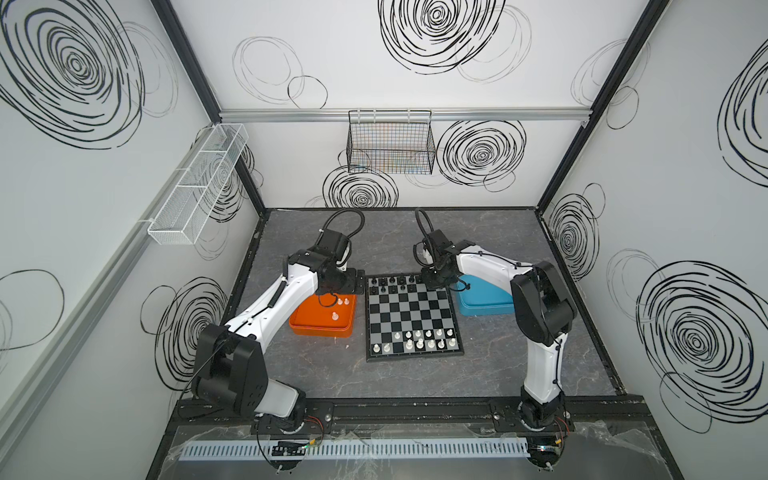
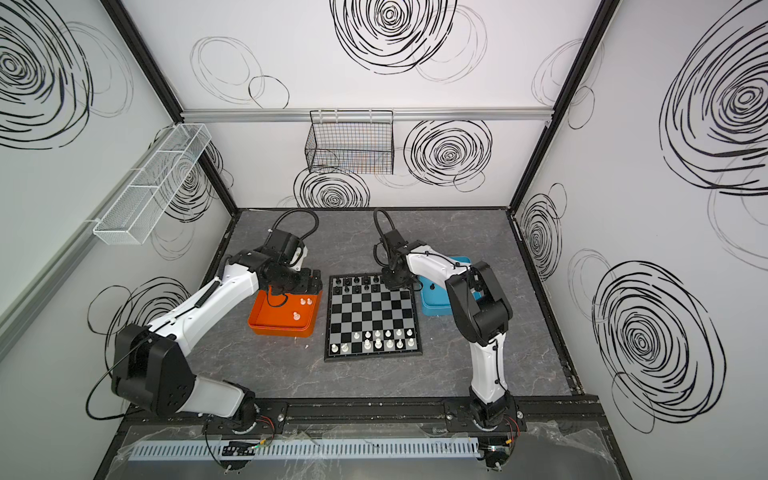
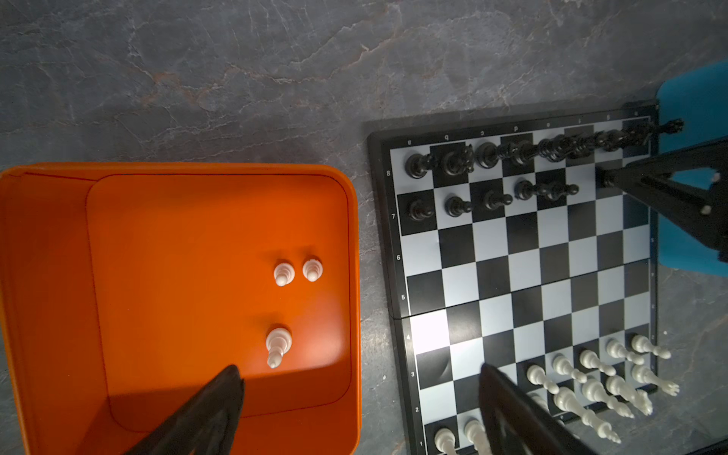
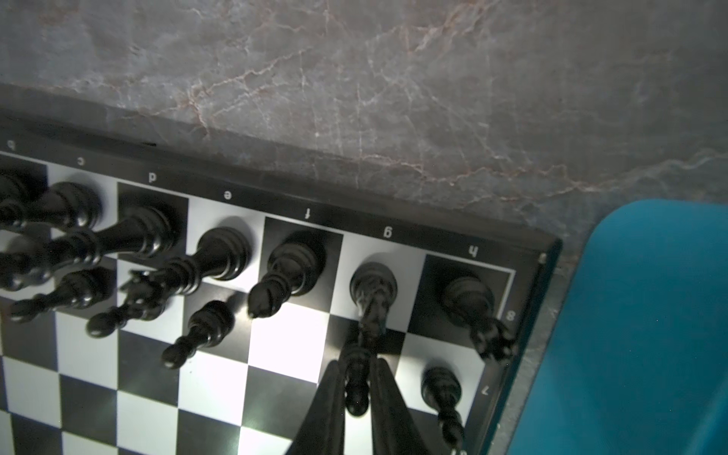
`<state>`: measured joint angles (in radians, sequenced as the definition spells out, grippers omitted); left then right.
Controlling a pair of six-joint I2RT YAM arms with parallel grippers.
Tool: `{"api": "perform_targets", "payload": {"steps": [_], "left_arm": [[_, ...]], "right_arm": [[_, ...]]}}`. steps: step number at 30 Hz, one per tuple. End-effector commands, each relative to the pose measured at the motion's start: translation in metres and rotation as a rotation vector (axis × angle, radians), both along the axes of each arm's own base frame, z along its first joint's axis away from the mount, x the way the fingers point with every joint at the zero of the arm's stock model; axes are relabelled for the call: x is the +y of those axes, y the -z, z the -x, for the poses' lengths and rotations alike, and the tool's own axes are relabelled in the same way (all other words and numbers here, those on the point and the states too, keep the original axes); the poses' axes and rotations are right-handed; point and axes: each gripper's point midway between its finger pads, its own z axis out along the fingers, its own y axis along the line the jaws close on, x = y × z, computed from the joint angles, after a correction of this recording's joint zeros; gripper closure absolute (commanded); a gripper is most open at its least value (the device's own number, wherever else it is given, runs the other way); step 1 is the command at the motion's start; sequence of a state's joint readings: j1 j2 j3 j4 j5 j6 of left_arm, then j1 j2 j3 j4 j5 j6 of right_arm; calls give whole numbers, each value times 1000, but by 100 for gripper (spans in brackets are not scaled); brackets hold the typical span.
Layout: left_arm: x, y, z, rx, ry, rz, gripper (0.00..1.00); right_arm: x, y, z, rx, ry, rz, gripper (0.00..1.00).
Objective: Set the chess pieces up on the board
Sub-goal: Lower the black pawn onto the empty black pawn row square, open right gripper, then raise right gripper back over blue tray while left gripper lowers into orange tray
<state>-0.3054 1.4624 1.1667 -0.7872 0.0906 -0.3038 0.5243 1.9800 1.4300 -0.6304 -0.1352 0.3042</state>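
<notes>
The board (image 1: 411, 309) lies mid-table between the two arms. Several black chess pieces (image 4: 220, 256) fill its far rows, and several white ones (image 1: 419, 338) stand in its near rows. My right gripper (image 4: 356, 366) is shut on a black pawn (image 4: 356, 390) over the dark g7 square, beside another pawn (image 4: 441, 388) near the board's right edge. My left gripper (image 3: 360, 370) hangs open with nothing between its fingers, above the gap between the orange tray (image 3: 177, 168) and the board. Three white pieces (image 3: 283, 273) stand in that tray.
A blue tray (image 1: 486, 309) sits right of the board, partly under the right arm; a small dark thing (image 2: 432, 286) shows in it. The orange tray (image 1: 320, 332) sits left of the board. A black wire basket (image 1: 390, 143) and a white one (image 1: 195, 187) hang on the walls.
</notes>
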Motion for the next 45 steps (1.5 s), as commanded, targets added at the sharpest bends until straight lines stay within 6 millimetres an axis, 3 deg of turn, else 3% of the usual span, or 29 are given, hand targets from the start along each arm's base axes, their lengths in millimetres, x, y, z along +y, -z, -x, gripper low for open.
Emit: {"api": "perform_targets", "payload": {"steps": [1, 18, 26, 32, 36, 41, 45], "left_arm": [[3, 1, -1, -3, -14, 9, 4], [3, 0, 0, -3, -18, 9, 4], [5, -2, -1, -9, -24, 4, 4], [12, -4, -1, -14, -45, -11, 4], [26, -3, -1, -6, -78, -33, 4], [52, 8, 5, 24, -135, -59, 4], [66, 20, 14, 56, -157, -92, 1]], "right_arm": [[-4, 2, 5, 14, 11, 33, 82], [0, -4, 4, 5, 8, 6, 78], [1, -36, -4, -49, 18, -10, 71], [0, -72, -12, -111, 31, -29, 58], [-7, -93, -20, -152, 49, -50, 36], [-30, -112, -33, -202, 95, -82, 19], [-53, -114, -40, -205, 139, -83, 6]]}}
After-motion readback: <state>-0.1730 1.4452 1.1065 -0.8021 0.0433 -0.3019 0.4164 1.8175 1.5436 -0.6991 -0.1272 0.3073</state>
